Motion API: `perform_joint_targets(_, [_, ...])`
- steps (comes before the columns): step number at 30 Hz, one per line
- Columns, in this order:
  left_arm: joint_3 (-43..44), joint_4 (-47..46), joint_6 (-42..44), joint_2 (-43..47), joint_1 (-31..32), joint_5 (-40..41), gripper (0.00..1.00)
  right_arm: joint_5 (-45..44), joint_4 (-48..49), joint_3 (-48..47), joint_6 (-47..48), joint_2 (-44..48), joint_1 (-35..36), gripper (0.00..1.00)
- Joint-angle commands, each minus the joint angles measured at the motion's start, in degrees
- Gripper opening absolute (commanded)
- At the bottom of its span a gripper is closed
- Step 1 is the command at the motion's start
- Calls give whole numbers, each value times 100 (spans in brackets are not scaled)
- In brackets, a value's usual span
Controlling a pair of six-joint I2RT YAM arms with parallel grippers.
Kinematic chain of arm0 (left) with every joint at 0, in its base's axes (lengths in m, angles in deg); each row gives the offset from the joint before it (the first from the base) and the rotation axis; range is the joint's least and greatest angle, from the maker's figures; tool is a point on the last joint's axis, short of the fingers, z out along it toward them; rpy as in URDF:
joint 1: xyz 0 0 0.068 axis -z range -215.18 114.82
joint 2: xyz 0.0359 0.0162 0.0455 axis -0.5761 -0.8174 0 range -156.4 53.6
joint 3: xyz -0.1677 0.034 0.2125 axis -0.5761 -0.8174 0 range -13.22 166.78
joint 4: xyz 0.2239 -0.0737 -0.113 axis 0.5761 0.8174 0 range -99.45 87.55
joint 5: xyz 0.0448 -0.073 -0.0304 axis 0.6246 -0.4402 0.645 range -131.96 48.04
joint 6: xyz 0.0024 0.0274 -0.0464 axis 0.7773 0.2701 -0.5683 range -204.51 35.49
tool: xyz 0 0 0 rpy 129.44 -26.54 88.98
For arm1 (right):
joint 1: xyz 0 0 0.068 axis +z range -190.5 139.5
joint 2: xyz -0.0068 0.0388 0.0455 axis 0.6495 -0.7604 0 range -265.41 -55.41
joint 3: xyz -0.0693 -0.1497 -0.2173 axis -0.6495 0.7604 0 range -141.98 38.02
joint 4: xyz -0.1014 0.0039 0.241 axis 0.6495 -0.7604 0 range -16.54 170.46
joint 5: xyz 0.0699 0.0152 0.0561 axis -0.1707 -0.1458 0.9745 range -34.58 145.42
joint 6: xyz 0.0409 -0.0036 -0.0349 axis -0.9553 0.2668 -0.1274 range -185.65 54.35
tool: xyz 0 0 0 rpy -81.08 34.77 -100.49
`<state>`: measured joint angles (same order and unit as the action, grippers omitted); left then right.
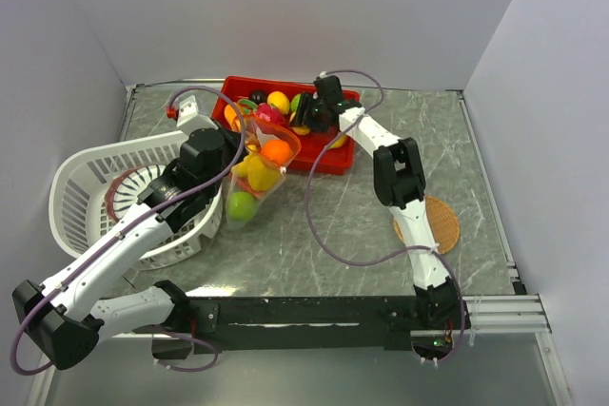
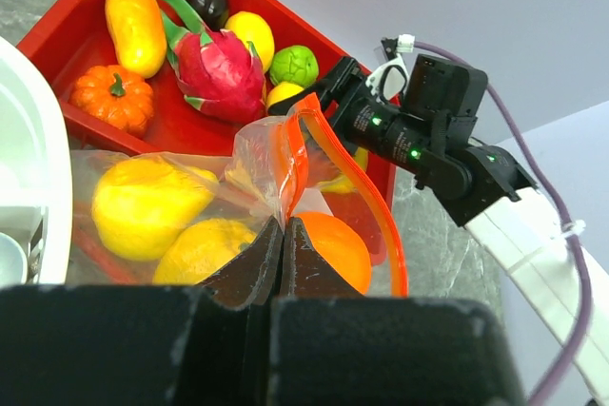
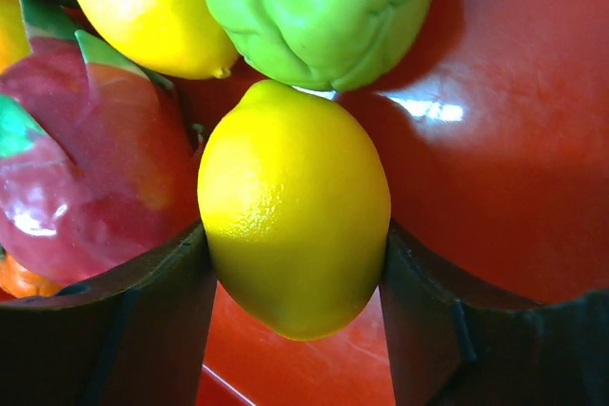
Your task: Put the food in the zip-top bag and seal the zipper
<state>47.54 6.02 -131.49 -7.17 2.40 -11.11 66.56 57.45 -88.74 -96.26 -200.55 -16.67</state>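
My right pincer [image 3: 293, 259] is clamped on a yellow lemon [image 3: 295, 187] in the red tray [image 3: 495, 168] — glossy and round, it could squirt free as I lift, with a green fruit [image 3: 314, 7] and a dragon fruit [image 3: 86, 159] crowding it. My left pincer [image 2: 283, 259] pinches the zip-top bag [image 2: 252, 154] by its rim beside the white basket [image 1: 86, 178]; an orange [image 2: 333, 244] sits at the floppy mouth and may block the drop.
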Motion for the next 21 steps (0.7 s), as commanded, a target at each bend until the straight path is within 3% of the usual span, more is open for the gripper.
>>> perform_joint_targets(1, [-11, -333, 119, 127, -14, 17, 1, -365, -99, 72, 160, 1029, -46, 24])
perform_joint_targets(8, [-178, -518, 102, 13, -23, -132, 1, -736, -389, 809, 275, 2480, -37, 19])
perform_joint_targets(17, [-345, -1045, -4, -277, -14, -623, 1, -411, -90, 3339, 380, 5152, 139, 17])
perform_joint_targets(21, [-345, -1317, 13, -418, -23, -852, 1, -209, -195, 3930, 591, 5934, 559, 19])
